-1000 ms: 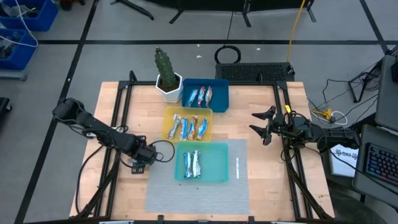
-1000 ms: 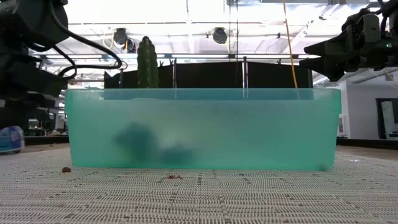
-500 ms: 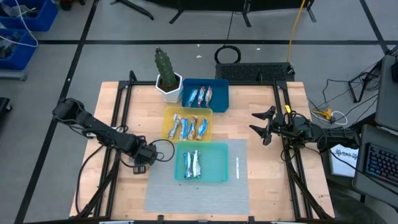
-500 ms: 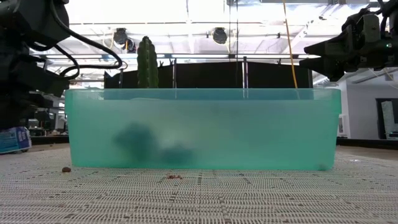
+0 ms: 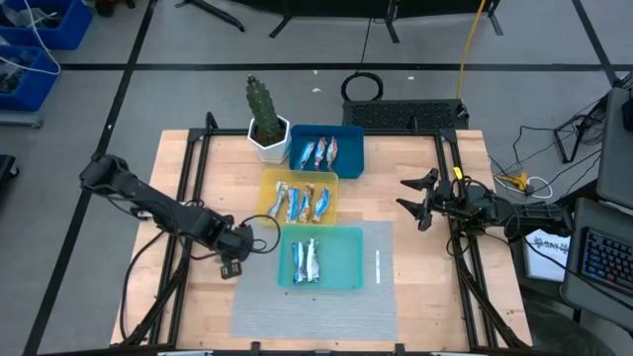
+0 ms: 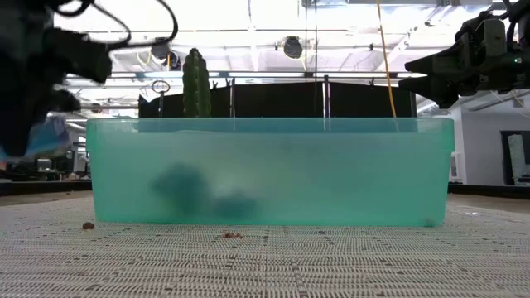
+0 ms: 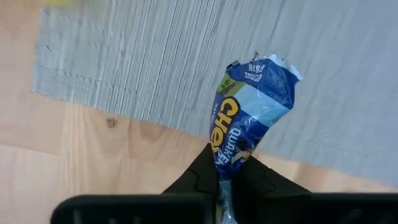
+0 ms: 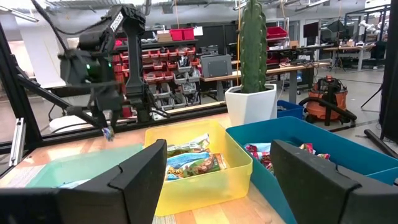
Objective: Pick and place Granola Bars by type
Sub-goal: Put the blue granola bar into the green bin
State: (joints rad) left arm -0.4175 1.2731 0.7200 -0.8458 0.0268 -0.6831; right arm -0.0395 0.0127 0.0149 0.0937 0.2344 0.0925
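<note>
My left gripper (image 7: 225,173) is shut on a blue foil-wrapped granola bar (image 7: 249,106) above the grey mat's left edge, left of the teal tray (image 5: 341,259). In the low view the bar (image 6: 45,136) shows blurred at the far left. More bars lie in the teal tray, the yellow tray (image 5: 269,193) and the blue tray (image 5: 348,148). A slim white bar (image 5: 377,262) lies on the mat right of the teal tray. My right gripper (image 5: 413,201) waits open at the table's right side. My left gripper pinches one end of the blue bar (image 7: 227,163) between its two fingers (image 7: 202,177). The fingers come from above, pointing down. The bar hangs below them, lifted clear of the mat, its crimped free end (image 7: 267,65) lowest.
A potted cactus (image 5: 265,119) stands at the far left next to the blue tray. The grey mat (image 5: 307,311) lies under the teal tray, with bare wood on both sides. Black frame rails (image 5: 183,198) run along the table's left and right sides.
My left gripper has shut on the blue bar and gone up with it. The bar, which lay low at the left of the low view, now hangs lifted clear of the table.
</note>
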